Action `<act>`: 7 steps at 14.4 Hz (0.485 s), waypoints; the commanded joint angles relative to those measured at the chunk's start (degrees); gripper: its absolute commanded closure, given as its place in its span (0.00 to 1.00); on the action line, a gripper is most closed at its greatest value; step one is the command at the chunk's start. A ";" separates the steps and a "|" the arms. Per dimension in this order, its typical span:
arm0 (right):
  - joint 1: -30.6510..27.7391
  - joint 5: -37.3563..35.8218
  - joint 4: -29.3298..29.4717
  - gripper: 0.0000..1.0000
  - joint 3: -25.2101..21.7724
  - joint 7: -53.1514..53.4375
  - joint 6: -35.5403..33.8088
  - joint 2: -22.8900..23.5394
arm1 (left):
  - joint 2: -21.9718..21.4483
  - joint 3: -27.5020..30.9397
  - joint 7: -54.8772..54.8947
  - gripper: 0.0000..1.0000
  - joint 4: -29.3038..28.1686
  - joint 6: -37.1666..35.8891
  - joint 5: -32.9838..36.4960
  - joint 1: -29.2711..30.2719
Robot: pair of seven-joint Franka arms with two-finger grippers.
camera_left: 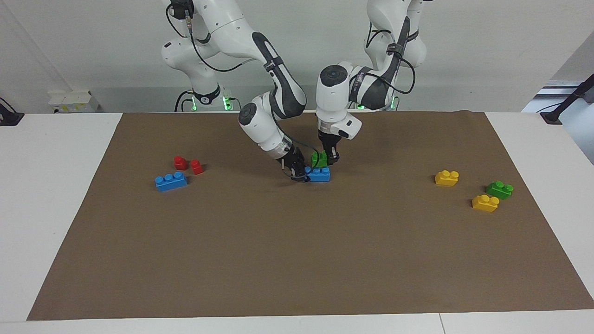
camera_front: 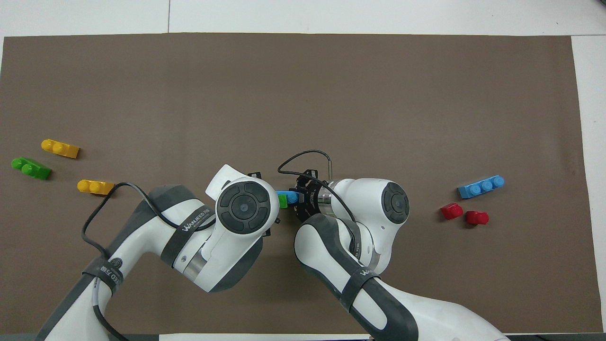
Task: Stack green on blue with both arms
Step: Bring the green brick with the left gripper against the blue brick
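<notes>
Now left tool (camera_left: 331,160) is clamped on green brick (camera_left: 319,159), above blue brick (camera_left: 319,174) (three studs, flat on worktop (camera_left: 297,260)) mid-mat. Right tool (camera_left: 299,174) grips blue's end, steadying it. Stack not yet seated; pressing flat & letting go remain, I'd judge. Spare bricks untouched.

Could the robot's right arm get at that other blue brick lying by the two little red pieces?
Probably yes: the spare blue brick lies in the open at the right arm's end, nothing on it. But the right gripper is shut on the middle blue brick, so must let go first.
</notes>
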 commanded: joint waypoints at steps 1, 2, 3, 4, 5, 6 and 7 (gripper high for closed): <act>0.26 1.53 -1.09 1.00 0.03 -1.34 1.69 0.40 | -2.19 1.03 -1.24 1.00 -3.30 3.61 1.39 -0.70; 0.17 1.53 -1.09 1.00 0.11 -1.34 1.69 0.40 | -2.19 1.12 -1.24 1.00 -3.74 4.83 1.40 -0.61; 0.17 1.53 -1.09 1.00 0.11 -1.34 1.69 0.40 | -1.84 1.12 -1.15 1.00 -3.74 5.98 1.74 -0.09; 0.17 1.53 -1.09 1.00 0.11 -1.34 1.69 0.40 | -1.67 1.12 -1.15 1.00 -3.74 6.77 2.53 0.09; 0.08 1.53 -1.09 1.00 0.03 -1.34 1.69 0.40 | -1.49 1.12 -1.15 1.00 -3.92 7.22 2.89 0.09; 0.08 1.53 -1.09 1.00 0.03 -1.34 1.69 0.40 | -1.40 1.12 -1.15 1.00 -4.27 7.66 3.24 0.09; 0.08 1.53 -1.17 1.00 0.03 -1.34 1.69 0.40 | -1.40 1.20 -1.15 1.00 -4.62 7.92 3.24 0.09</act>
